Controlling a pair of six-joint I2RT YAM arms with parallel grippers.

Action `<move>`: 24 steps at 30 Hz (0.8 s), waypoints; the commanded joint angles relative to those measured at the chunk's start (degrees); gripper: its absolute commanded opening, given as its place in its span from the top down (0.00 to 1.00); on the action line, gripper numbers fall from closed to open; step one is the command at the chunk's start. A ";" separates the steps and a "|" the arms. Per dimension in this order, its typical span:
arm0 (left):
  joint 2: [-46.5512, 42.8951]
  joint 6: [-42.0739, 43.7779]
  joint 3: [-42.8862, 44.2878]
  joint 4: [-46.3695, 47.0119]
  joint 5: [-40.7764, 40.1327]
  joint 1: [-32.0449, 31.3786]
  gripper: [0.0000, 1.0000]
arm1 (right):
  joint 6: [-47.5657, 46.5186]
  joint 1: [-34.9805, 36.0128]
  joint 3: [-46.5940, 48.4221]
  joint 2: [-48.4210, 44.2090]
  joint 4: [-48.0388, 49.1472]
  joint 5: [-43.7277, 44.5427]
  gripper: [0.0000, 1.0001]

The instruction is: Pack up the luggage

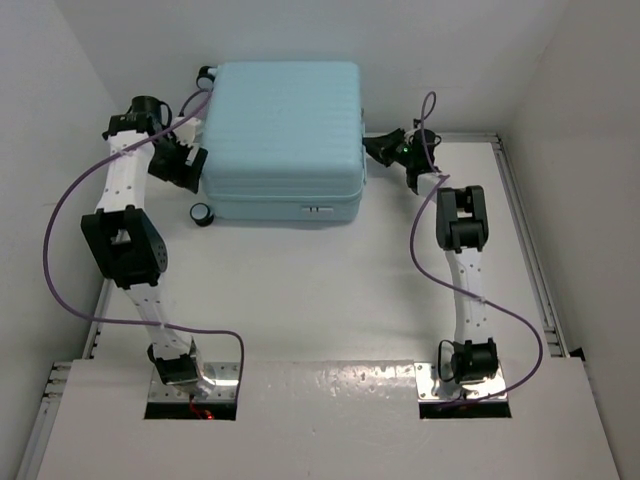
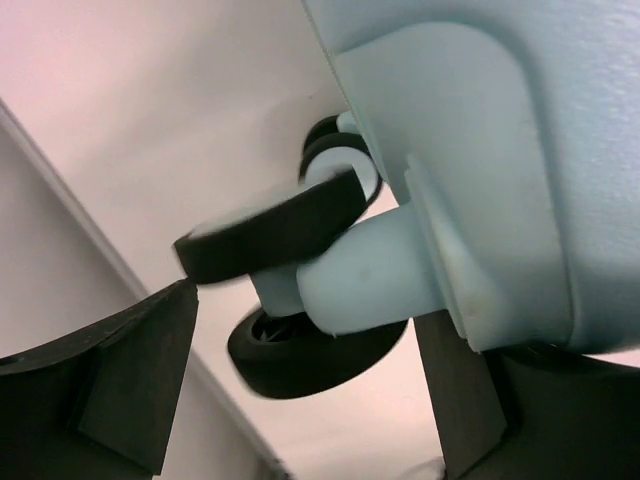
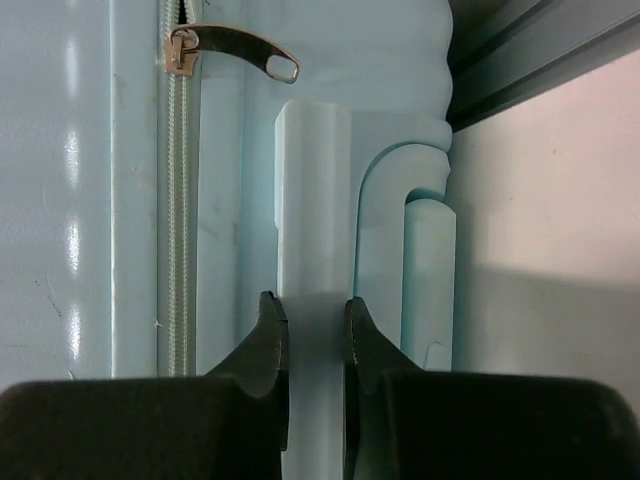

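Observation:
The luggage (image 1: 285, 130), a pale blue ribbed hard-shell suitcase, lies closed and flat at the far middle of the table. My left gripper (image 1: 190, 165) is at its left side and stands open (image 2: 300, 400). A black-and-white double wheel (image 2: 275, 225) on its blue stem sits between and just beyond the spread fingers, untouched. My right gripper (image 1: 375, 150) is at the case's right side. Its fingertips (image 3: 315, 325) are shut on a pale blue handle bar (image 3: 315, 200) of the luggage. The closed zip and a metal zip pull (image 3: 235, 45) run just left of that bar.
White walls enclose the table on the left, back and right, with the suitcase close to the back wall. Another wheel (image 1: 202, 213) sticks out at the case's near left corner and one (image 1: 206, 73) at its far left corner. A metal rail (image 1: 525, 240) runs along the right edge.

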 commanded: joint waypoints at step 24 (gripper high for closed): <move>-36.83 -2.69 -28.87 32.24 15.99 -7.89 0.14 | -55.25 25.56 -70.76 -77.18 -33.22 1.97 0.61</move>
